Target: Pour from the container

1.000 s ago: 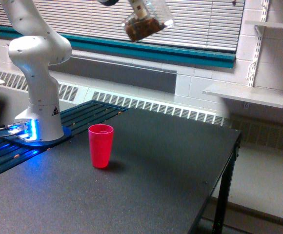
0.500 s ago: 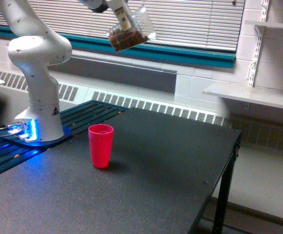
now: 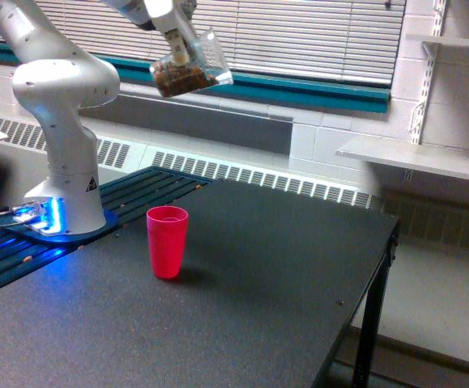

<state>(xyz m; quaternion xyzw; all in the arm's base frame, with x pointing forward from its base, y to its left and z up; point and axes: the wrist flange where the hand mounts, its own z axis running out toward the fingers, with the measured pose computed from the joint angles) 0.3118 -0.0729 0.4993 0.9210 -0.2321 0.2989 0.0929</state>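
Arm base (image 3: pixel 61 162): I am seeing the white Panda standing at the exterior view's left, on the slatted blue-lit strip beside the table (image 3: pixel 242 307).

Gripper (image 3: pixel 178 50): I am watching it hang high near the top of the view, in front of the window blinds (image 3: pixel 299 32), clamped on the container; its fingers are pressing the cup's side, though the width of the gap is too blurred for me to judge.

Container (image 3: pixel 188 71): the clear cup is sitting in the grip, tilted, with its mouth leaning toward the exterior view's right and the brown pieces lying low inside. It is hanging well above the table, and nothing is spilling out.

What is changing: over the last second I am seeing the cup travel from the exterior view's right toward its left and come down somewhat, so it is now closing on the column above the red cup.

Meaning for the task: I am judging this as the carry-over step; pouring is not yet under way.

Red cup (image 3: pixel 167 241): it is standing upright on the table, open mouth up, below the container and slightly to its left in this view.
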